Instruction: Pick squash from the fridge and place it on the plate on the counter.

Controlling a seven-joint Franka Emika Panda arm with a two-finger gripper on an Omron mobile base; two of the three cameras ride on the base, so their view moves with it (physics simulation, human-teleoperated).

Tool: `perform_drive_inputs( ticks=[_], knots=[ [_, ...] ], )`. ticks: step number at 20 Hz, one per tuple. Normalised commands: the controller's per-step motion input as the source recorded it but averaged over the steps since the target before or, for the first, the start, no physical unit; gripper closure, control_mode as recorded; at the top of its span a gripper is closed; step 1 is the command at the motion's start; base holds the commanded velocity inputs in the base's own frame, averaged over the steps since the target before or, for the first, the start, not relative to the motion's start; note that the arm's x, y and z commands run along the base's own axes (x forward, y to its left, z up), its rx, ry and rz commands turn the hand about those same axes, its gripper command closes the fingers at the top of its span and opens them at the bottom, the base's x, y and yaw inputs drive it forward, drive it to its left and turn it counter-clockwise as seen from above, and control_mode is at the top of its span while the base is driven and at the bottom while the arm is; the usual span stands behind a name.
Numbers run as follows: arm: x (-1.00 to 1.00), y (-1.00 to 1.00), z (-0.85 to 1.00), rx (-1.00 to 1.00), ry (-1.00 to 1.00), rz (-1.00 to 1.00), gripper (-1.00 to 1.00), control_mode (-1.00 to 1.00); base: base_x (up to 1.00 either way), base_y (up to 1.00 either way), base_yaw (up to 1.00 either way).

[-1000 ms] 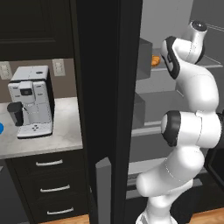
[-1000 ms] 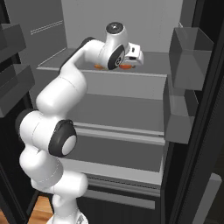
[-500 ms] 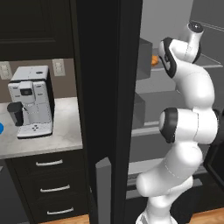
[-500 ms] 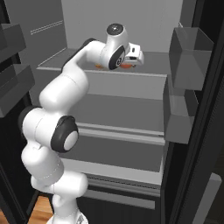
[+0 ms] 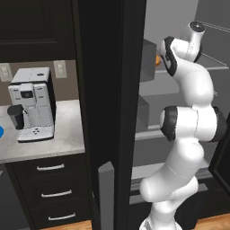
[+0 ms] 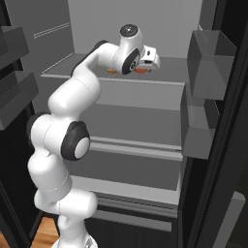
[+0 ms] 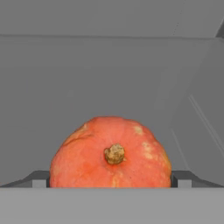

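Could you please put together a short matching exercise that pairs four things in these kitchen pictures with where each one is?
Things:
1. squash
2. coffee machine
3. plate
4. gripper

Places:
A. at the far left edge of the left base view, just a blue sliver on the counter
B. standing on the counter, left of the fridge
C. on an upper fridge shelf, stem facing the hand camera
D. a fingertip on each side of the orange vegetable

Pairs: 1-C, 2-B, 3-A, 4-D
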Motion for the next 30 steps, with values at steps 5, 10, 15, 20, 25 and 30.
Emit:
perform_drive_inputs(
  ticks=[5, 10, 15, 20, 25, 30],
  knots=[
    [0.26, 0.0, -0.02, 0.0, 0.0, 0.0, 1.0, -1.0, 0.0, 0.0, 0.0],
    [0.14, 0.0, 0.0, 0.0, 0.0, 0.0, 1.0, -1.0, 0.0, 0.0, 0.0],
    [-0.24, 0.0, 0.0, 0.0, 0.0, 0.0, 1.0, -1.0, 0.0, 0.0, 0.0],
    [-0.85, 0.01, 0.0, 0.0, -0.01, 0.0, 1.0, -1.0, 0.0, 0.0, 0.0],
    [-0.98, 0.09, 0.0, 0.0, -0.02, 0.0, 1.0, -1.0, 0.0, 0.0, 0.0],
    [-1.0, 0.33, 0.01, 0.0, -0.01, 0.0, 1.0, -1.0, 0.0, 0.0, 0.0]
  ],
)
